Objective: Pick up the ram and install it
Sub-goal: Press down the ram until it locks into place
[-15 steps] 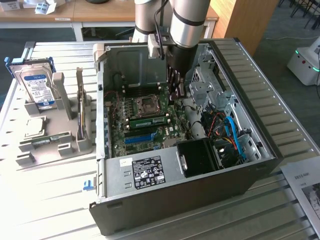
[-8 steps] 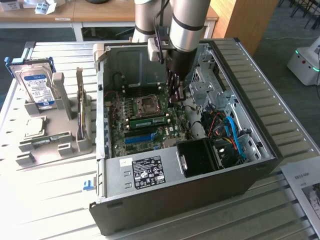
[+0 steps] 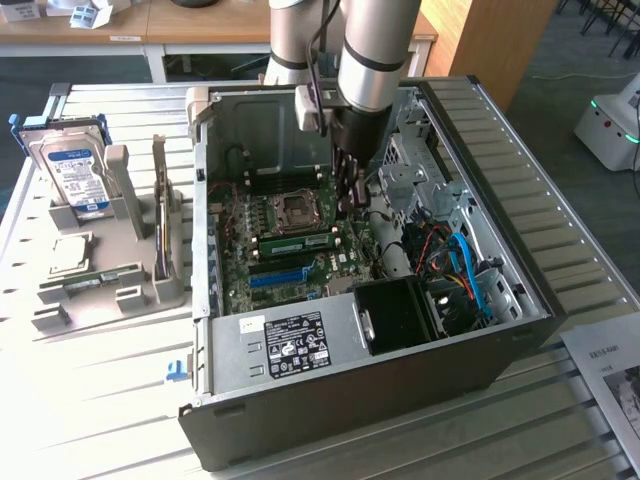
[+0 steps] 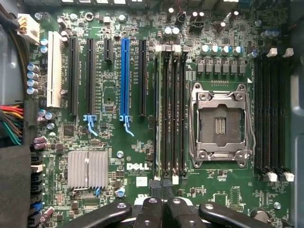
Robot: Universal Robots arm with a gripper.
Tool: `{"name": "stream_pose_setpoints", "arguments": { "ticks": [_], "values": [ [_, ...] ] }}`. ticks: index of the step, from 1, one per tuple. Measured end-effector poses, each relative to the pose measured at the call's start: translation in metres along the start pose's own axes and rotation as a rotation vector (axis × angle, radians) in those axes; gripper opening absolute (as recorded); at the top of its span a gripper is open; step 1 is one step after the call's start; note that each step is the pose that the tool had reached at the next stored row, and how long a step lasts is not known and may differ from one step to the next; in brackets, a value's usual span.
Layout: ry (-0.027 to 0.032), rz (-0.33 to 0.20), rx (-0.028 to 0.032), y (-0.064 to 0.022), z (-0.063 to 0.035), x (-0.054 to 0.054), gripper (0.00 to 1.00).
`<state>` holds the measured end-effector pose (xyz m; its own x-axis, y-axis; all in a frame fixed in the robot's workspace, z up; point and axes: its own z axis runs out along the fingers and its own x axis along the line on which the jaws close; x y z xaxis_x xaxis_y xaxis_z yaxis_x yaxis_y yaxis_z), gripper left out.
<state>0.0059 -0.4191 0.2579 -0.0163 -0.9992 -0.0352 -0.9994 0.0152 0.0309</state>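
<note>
A slatted metal table (image 3: 90, 400) carries everything, in a room with a wooden desk (image 3: 100, 40) behind it. Well away from the gripper, at the exterior view's left, a grey holder (image 3: 170, 285) keeps a blue-labelled hard drive (image 3: 75, 170) upright, with a second thin board (image 3: 160, 215) on edge beside it. The open computer case (image 3: 400, 385) lies on its side under the arm (image 3: 370, 50), which reaches down into it. Far off at the exterior view's right are a printed sheet (image 3: 610, 370) on the table and a white machine (image 3: 610, 125) on the floor. The ram (image 3: 295, 243) is inside the case, standing on its long edge in a motherboard slot. Its long axis runs level from just below the gripper (image 3: 347, 205) out toward the exterior view's left, parallel to the blue slot (image 4: 125, 76). The gripper's fingers are drawn fully together over the ram's near end. Whether they touch its top edge cannot be told. The exterior view gives the stick's green face and white label from the side. The wrist view looks straight down, so the ram (image 4: 162, 118) is a thin line leading away from the gripper (image 4: 162, 186). There the ram sits in the slot farthest from the processor socket (image 4: 220, 123), and a finned heatsink (image 4: 88, 168) lies beyond the blue slot.
</note>
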Motion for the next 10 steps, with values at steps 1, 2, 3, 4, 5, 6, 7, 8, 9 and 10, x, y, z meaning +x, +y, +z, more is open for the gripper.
{"name": "stream_pose_setpoints", "arguments": {
  "ticks": [1,2,3,4,5,6,7,8,9,10],
  "values": [
    [0.0000,0.000,0.0002,0.0000,0.0010,0.0001,0.10],
    [0.0000,0.000,0.0003,0.0000,0.0019,0.0001,0.10],
    [0.0000,0.000,0.0005,-0.0001,0.0027,0.0001,0.10],
    [0.0000,0.000,0.0006,-0.0001,0.0035,0.0001,0.10],
    [-0.0001,0.000,0.0007,-0.0001,0.0043,0.0001,0.10],
    [-0.0001,0.000,0.0007,-0.0001,0.0051,0.0002,0.10],
    [0.0000,0.000,0.0008,-0.0002,0.0058,0.0002,0.10],
    [-0.0001,0.000,0.0009,-0.0002,0.0065,0.0002,0.10],
    [-0.0001,0.000,0.0009,-0.0002,0.0072,0.0002,0.10],
    [0.0000,0.000,0.0010,-0.0002,0.0079,0.0003,0.10]
  ]
}}
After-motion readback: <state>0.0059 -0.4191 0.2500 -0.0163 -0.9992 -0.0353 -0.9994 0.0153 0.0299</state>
